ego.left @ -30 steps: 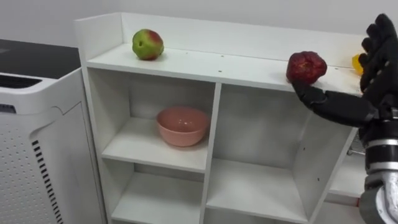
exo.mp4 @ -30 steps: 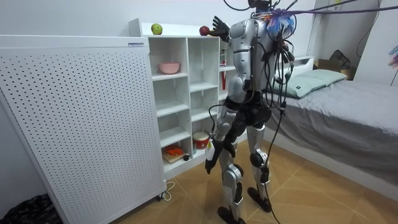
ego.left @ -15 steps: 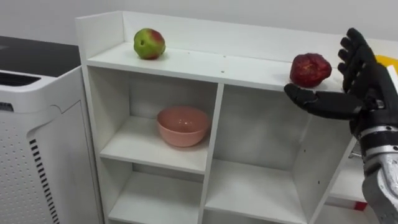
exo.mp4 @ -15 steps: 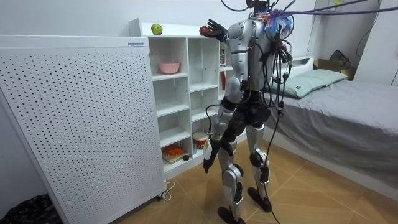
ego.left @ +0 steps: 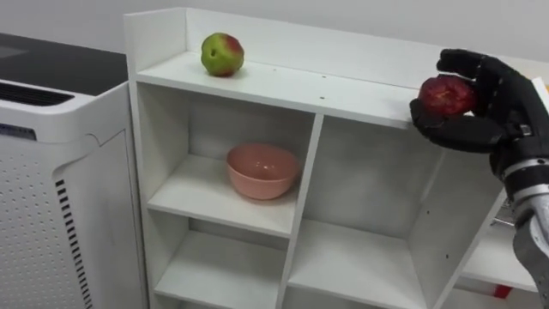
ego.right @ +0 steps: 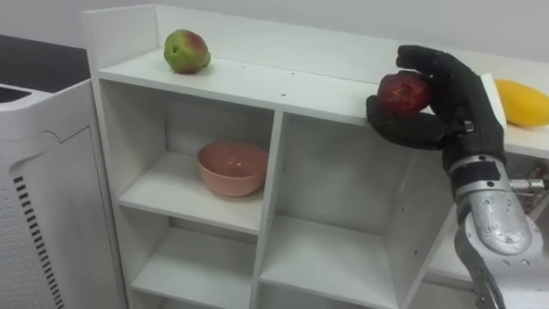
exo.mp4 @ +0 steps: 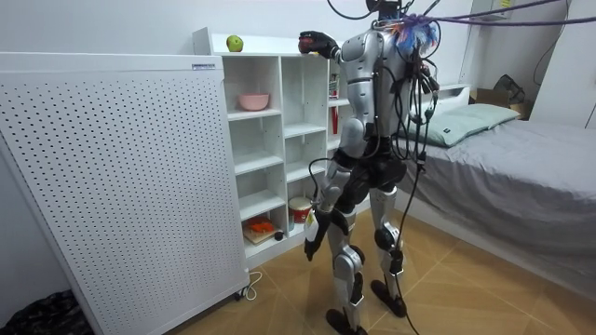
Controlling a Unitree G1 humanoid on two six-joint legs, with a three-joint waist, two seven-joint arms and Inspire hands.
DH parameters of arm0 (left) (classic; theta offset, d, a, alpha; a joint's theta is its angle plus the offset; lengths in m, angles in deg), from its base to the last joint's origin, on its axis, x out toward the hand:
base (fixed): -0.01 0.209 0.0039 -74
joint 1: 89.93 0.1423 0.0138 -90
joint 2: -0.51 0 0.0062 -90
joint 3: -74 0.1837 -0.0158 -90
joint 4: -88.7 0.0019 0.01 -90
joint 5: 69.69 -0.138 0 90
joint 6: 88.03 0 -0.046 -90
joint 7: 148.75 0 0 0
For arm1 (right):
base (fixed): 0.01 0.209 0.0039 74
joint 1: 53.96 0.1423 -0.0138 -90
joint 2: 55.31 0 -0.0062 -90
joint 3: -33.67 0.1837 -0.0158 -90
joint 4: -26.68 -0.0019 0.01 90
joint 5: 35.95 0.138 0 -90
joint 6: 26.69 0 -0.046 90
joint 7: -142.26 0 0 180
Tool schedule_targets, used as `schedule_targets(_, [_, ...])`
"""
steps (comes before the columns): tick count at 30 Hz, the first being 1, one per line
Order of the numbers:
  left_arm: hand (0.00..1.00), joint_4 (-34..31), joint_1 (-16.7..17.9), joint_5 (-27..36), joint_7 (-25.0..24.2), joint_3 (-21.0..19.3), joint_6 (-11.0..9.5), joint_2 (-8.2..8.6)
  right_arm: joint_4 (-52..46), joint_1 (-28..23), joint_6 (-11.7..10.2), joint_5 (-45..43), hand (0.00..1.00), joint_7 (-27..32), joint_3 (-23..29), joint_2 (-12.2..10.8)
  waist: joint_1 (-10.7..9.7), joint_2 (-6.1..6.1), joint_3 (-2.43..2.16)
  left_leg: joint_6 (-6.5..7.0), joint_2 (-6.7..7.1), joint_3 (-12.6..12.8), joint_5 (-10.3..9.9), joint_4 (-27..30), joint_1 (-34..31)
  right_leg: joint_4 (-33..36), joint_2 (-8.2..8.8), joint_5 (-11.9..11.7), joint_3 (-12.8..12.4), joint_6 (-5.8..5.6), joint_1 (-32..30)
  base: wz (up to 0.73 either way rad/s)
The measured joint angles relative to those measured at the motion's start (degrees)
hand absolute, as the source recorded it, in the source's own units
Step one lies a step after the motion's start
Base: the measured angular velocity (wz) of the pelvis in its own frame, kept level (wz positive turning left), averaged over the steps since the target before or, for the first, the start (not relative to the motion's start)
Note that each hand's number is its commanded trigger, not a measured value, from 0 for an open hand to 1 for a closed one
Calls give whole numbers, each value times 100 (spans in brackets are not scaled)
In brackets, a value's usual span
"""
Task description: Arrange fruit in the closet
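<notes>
Your right hand [ego.right: 459, 94] is closing round the red apple [ego.right: 401, 92]. Mango [ego.right: 523, 101] just to its right; green apple [ego.right: 186, 51] well left; pink bowl [ego.right: 232, 167] below-left.

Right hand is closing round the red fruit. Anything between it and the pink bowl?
Only the top board: the right hand is curled round the red fruit at its front edge, and the pink bowl sits in the open compartment below, left of the divider.
</notes>
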State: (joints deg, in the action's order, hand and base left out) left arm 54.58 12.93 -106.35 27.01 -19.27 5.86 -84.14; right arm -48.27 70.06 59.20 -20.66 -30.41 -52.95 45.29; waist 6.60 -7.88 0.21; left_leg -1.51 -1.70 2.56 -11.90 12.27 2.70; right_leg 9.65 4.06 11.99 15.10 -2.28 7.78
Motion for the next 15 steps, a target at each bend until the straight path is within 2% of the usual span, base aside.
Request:
schedule_targets(9, [0,-72,48,6,16,11,2,-75,3,92,-5,-2,100,-51,-10,10,4,16,12,0,4,-36,0,42,-9,-1,-2,0,2,0,32,2])
schedule_targets(12, [0,-72,72,30,57,20,66,-89,0,92,-23,21,100,-42,-14,12,-5,26,20,0,4,-28,0,51,9,-2,-1,0,-2,0,30,0])
schedule_targets(15, [0,-71,69,22,135,21,105,-89,-5,91,-33,17,100,-47,-11,12,-5,62,43,0,2,-23,0,62,12,2,-2,0,-5,0,30,0])
